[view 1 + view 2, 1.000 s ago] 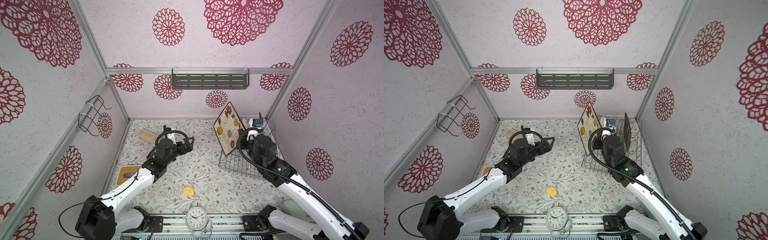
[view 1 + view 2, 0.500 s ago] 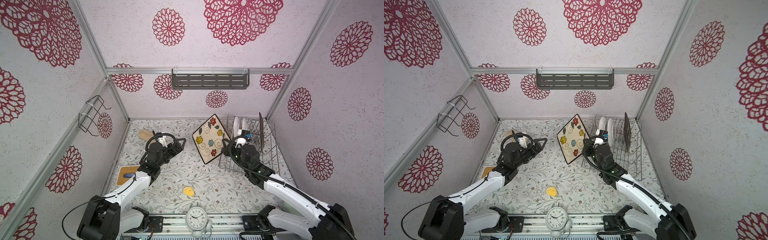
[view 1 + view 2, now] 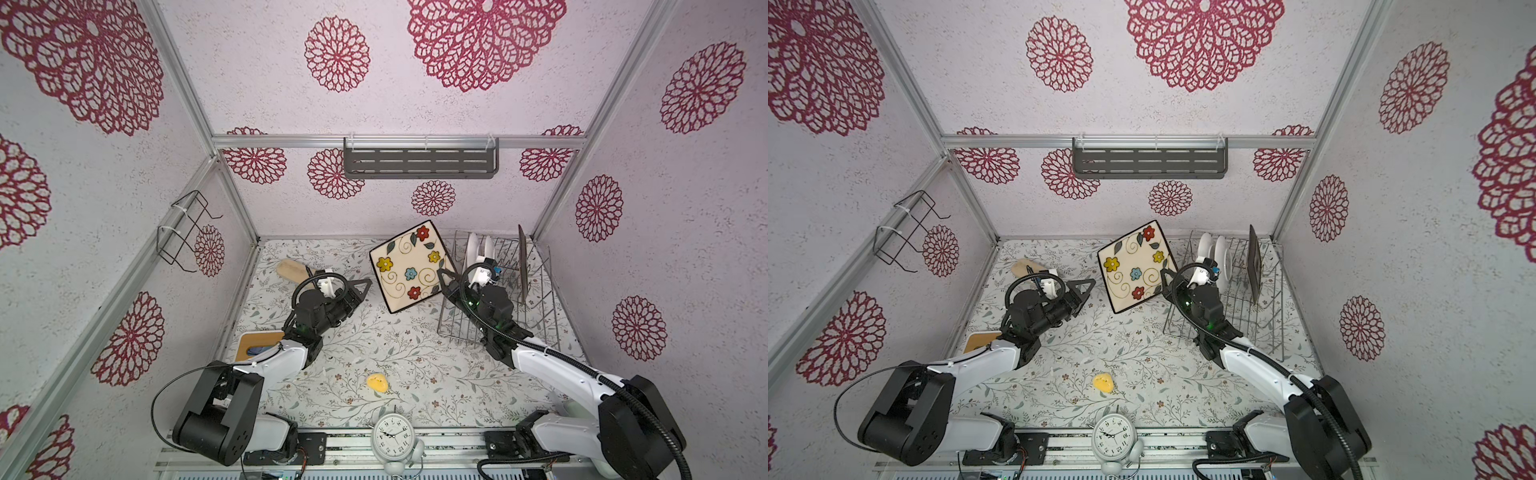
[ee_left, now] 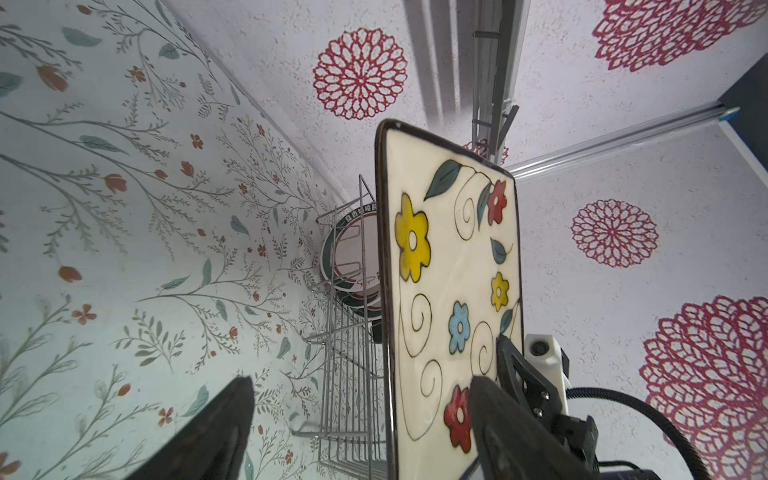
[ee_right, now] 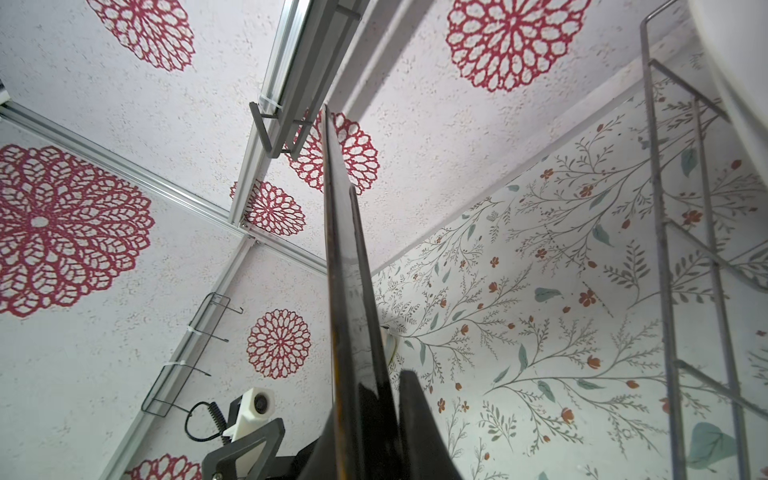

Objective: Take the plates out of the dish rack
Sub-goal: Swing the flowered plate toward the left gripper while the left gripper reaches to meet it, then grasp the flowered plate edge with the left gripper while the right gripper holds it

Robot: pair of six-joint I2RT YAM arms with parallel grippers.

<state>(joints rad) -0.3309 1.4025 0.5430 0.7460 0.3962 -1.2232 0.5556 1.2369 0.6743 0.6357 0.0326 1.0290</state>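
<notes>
Floral-patterned sheeting covers the bench (image 3: 374,361), which is enclosed by white walls printed with red rosettes.

1. Dish rack (image 3: 540,291): located centre right in both top views, against the right wall. Its upright tines hold plates on edge. Two round plates (image 3: 478,253) stand side by side at the rack's upper end. One dark square plate (image 3: 522,266) stands upright further right, apart from them.

2. Flowered plate (image 3: 409,266): out of the rack and held just left of it, at frame centre. It is tilted so that its cream face turns toward the top cameras, and it appears clear of the bench.

3. Right hand (image 3: 441,275): closed on the flowered plate's right edge. The right wrist view shows the dark rim (image 5: 345,291) clamped between both fingers. A grip on one edge leaves the opposite edge free.

4. Left hand (image 3: 360,287): jaws spread wide and empty. It points at the plate's left edge, near it but apart. In the left wrist view the plate (image 4: 453,291) sits framed between the two fingers (image 4: 224,419), which suggests alignment for a handover or a steadying grip.

Assessment: one plate of four is out and not yet set down. A single-edge grip on glazed ware may let the plate pivot.
</notes>
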